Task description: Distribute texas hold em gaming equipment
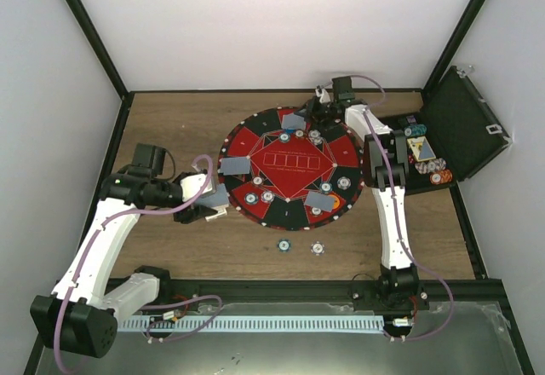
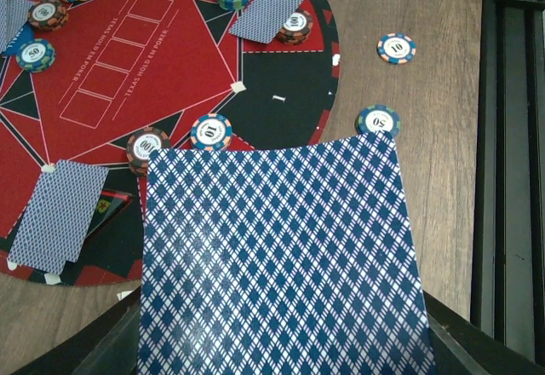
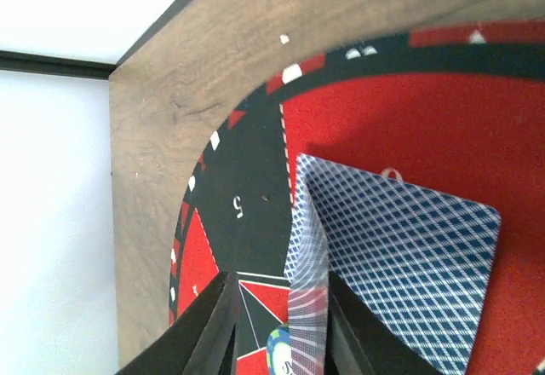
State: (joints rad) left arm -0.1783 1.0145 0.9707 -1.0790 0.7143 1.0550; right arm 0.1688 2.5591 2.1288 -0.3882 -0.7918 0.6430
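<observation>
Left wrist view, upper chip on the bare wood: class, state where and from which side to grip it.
Best pinch the chip across its striped rim, on opposite edges, coming straight down from above: it lies flat and thin on the table, with bare wood all round it.

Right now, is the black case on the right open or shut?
Open. The black case is swung wide, its inside exposed, with chips lying in it.

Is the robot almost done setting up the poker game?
Partway. Cards and chips already sit on the mat. The left gripper holds a deck of blue-backed cards; a card stands between the right gripper's fingers. Leftover chips wait in the case.
</observation>
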